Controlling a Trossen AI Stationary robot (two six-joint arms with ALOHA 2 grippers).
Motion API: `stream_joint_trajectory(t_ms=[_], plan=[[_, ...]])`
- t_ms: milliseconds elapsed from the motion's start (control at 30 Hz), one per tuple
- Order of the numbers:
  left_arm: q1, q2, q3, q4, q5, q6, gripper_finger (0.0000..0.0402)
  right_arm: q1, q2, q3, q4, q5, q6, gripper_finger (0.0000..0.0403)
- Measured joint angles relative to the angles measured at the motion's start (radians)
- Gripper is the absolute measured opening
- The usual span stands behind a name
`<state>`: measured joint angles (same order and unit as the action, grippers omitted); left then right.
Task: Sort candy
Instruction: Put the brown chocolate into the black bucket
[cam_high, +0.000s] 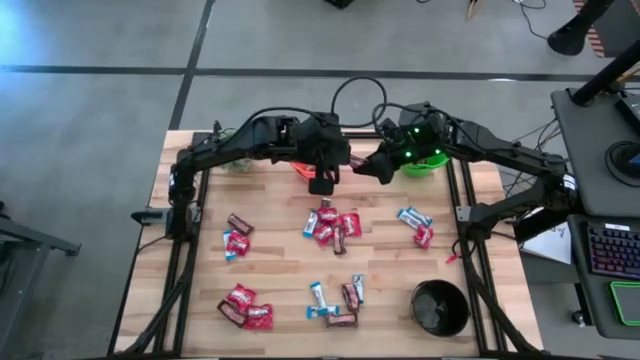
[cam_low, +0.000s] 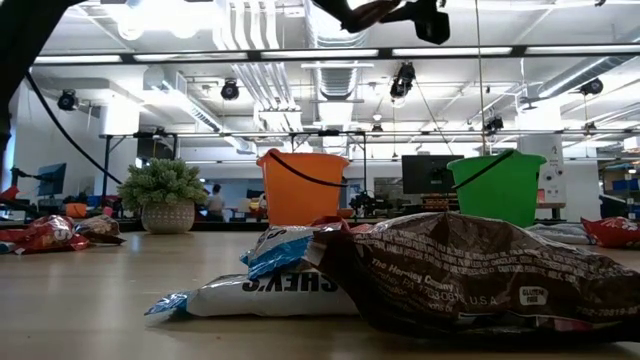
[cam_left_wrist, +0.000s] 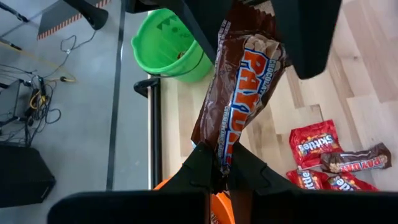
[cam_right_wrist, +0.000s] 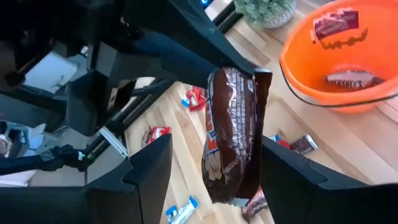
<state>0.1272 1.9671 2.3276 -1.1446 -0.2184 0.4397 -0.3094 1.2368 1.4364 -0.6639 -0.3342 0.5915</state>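
My left gripper (cam_left_wrist: 219, 163) is shut on a brown PayDay candy bar (cam_left_wrist: 245, 81), held in the air over the table's far middle, beside the orange bucket (cam_right_wrist: 336, 68). My right gripper (cam_right_wrist: 216, 149) is open and faces it; its fingers stand on either side of the bar's free end (cam_right_wrist: 233, 168). I cannot tell whether they touch it. Red packets, blue-and-white bars and brown bars (cam_high: 330, 225) lie in small heaps on the wooden table (cam_high: 280, 270). The orange bucket holds some candy. My left gripper pinches one end of the PayDay bar (cam_left_wrist: 219, 146) between its two fingers. The fingers come slanting down from the table's left, and the bar runs on ahead of them, along their line. The bar is lifted clear of the table and tilted.
A green bucket (cam_left_wrist: 168, 43) stands at the far right edge, and a black bucket (cam_high: 440, 305) at the near right. A small green plant (cam_low: 165, 195) sits at the far left. Candy (cam_low: 470, 270) lies right in front of the low camera.
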Motion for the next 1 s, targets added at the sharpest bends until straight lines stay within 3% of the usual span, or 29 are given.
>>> stream_joint_trajectory(t_ms=[333,767,1000], plan=[[0.0,0.001,0.0,-0.003,0.027,-0.001,0.0,0.0,0.002,0.0,-0.002,0.054,-0.012,0.0159],[0.001,0.001,0.0,-0.003,0.027,-0.001,0.0,-0.001,0.002,0.0,-0.003,0.058,-0.028,0.0023],[0.001,0.001,0.0,-0.003,0.027,-0.001,0.0,-0.001,0.002,0.0,-0.004,0.046,-0.029,0.0019]])
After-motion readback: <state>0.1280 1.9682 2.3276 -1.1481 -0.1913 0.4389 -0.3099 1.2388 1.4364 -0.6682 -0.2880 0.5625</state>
